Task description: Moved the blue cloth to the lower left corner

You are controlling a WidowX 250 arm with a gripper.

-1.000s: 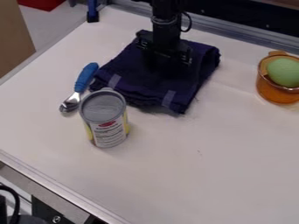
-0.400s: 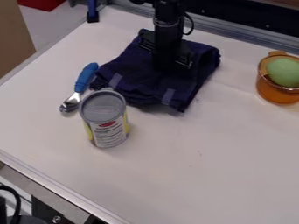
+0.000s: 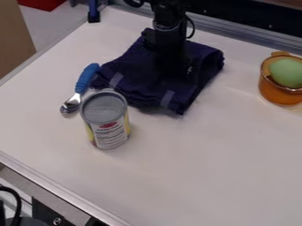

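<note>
Dark blue folded fabric cloth (image 3: 135, 64), one piece with two pale stripes (image 3: 167, 98), lies in the upper middle of the white flat surface (image 3: 206, 167), with one black claw (image 3: 172, 68) down over it; whether that claw is open, closed or gripping the cloth cannot be told. One upright cylindrical can (image 3: 109, 130) with a grey top stands near the cloth's lower left edge, and one metal utensil with a thick blue handle (image 3: 87, 78) lies just beside them. At right, one translucent orange cup (image 3: 277, 93) holds one rounded green object (image 3: 287, 73).
</note>
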